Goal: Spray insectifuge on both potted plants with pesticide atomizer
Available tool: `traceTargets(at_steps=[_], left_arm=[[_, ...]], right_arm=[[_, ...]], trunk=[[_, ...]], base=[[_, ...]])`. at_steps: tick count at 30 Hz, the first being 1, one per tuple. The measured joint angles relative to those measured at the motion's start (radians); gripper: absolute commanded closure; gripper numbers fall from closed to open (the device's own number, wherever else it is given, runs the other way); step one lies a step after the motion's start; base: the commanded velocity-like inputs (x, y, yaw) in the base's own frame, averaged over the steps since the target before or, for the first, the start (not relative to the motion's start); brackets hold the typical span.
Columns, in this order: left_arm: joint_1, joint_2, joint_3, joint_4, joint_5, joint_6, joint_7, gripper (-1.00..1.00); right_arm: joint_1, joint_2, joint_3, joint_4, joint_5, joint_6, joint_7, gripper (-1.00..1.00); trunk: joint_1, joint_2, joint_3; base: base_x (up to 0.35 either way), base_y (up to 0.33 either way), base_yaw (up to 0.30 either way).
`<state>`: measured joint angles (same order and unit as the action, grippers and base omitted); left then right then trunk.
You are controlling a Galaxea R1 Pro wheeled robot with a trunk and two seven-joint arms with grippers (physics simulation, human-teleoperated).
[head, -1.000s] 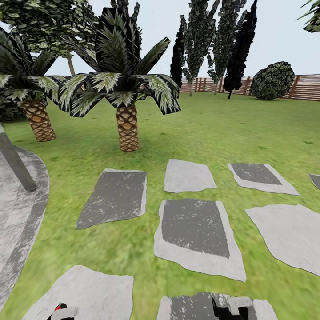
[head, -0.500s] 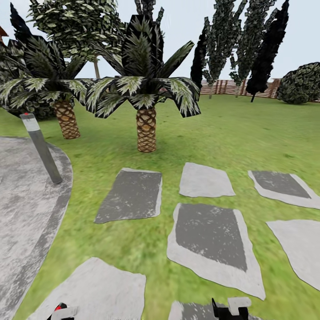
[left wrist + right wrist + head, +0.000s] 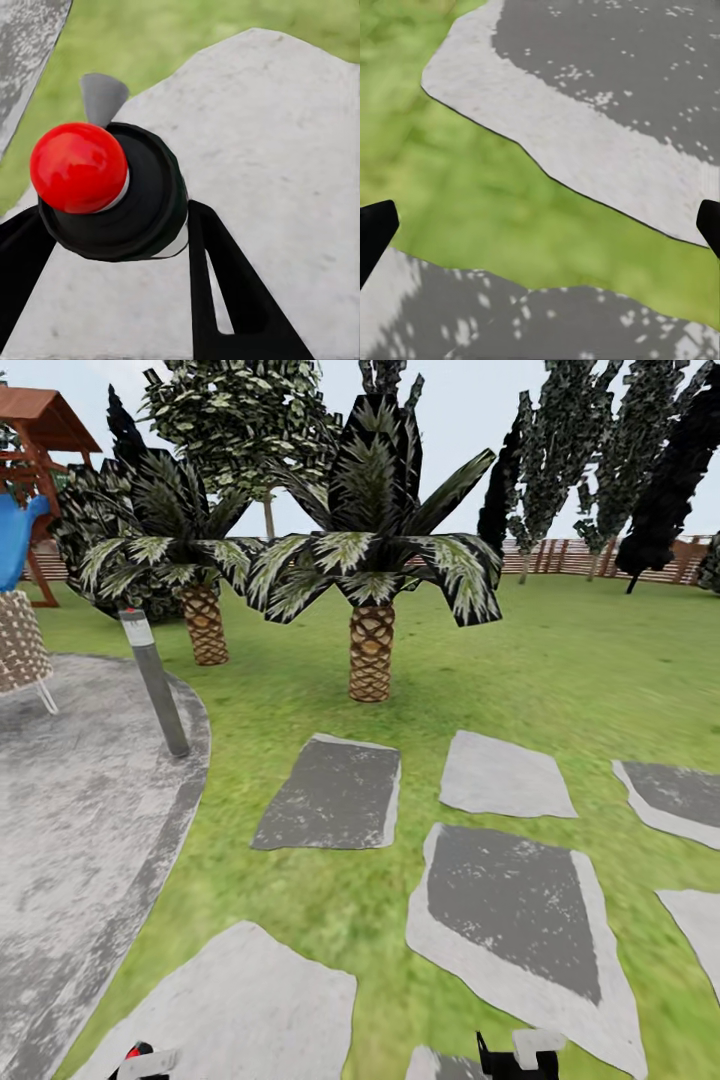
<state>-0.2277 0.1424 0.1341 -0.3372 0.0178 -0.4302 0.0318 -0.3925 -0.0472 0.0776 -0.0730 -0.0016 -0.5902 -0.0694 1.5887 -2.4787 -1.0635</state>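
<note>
- Two palms (image 3: 371,575) stand on lawn beside the garden patio (image 3: 70,800) — grey bollard lamp (image 3: 155,682) at its edge.
- Right end effector (image 3: 540,229) — fingers spread wide over stepping stones (image 3: 585,150).
- Left end effector (image 3: 112,247): state unclear.

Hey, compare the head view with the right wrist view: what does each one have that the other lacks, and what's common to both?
Head view, not the wrist: two palms, a grey bollard lamp at the edge of the patio, a wicker chair, the wooden fence and sky.
Right wrist view, not the head: a close look down between the fingertips of the right gripper, set wide apart with nothing between them.
Both: green lawn and grey stepping stones; the right gripper also peeks in at the head view's bottom edge.
</note>
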Motion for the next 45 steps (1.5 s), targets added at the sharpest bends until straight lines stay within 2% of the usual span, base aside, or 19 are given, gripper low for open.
traceTargets(at_steps=[16,45], left_arm=[[0.000,-0.001,-0.001,0.000,-0.001,0.003,0.000,1.00],[0.000,-0.001,-0.001,0.001,0.005,0.001,-0.003,1.00]], right_arm=[[0.000,0.000,-0.001,-0.001,0.000,0.000,0.000,-1.00],[0.000,0.000,0.000,-0.001,0.001,0.000,0.000,-1.00]], trunk=[[0.000,0.000,0.000],[-0.001,0.000,0.000]], base=[[0.012,0.005,0.277],[0.260,0.198,0.278]])
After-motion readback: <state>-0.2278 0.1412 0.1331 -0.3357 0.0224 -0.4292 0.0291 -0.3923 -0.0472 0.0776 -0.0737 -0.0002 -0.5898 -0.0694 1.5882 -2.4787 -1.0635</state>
